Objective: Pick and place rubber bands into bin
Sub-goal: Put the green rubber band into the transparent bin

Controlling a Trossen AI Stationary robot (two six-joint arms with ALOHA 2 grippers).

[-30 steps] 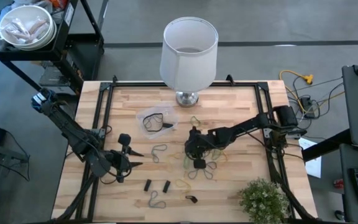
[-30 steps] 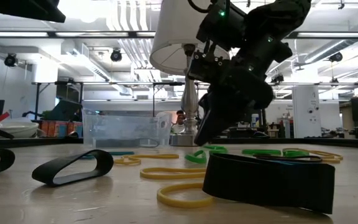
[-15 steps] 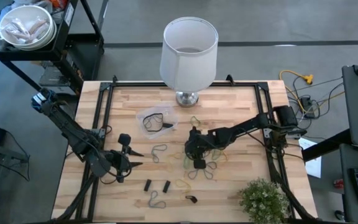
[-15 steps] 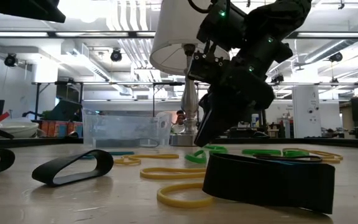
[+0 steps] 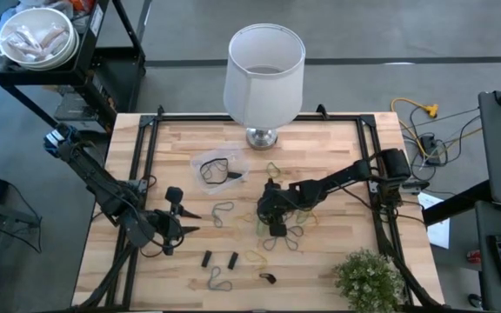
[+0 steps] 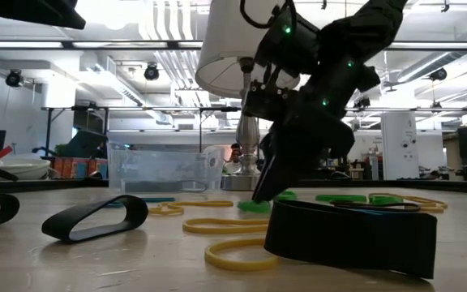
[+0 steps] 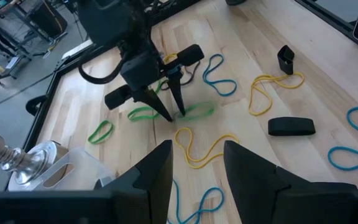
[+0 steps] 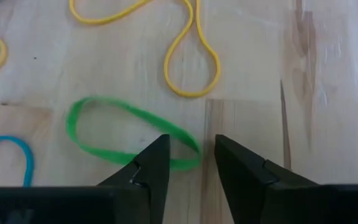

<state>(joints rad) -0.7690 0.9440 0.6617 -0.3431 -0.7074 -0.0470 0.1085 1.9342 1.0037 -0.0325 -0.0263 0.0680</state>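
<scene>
Several rubber bands lie flat on the wooden table (image 5: 337, 148): yellow (image 8: 191, 62), blue (image 7: 219, 68), black (image 6: 96, 217) and green. My right gripper (image 8: 191, 146) stands open at mid-table, slanting down, its fingertips close above the wood. The end of one green band (image 8: 129, 140) lies between its two fingers; I see no touch. The bin (image 5: 220, 167), a small clear tub with a black band inside, stands left of the lamp's foot. My left gripper (image 5: 190, 222) waits open above the table's left part, with nothing between its fingers.
A lamp with a white shade (image 5: 265, 65) stands at the far edge on a metal foot (image 5: 262, 137). A small plant (image 5: 368, 278) is at the near right corner. A wide black band (image 6: 351, 235) lies close to the low camera. Black rails (image 5: 146, 165) frame the table.
My right gripper has sunk a little toward the table, down over the green band. The bands lie where they were.
</scene>
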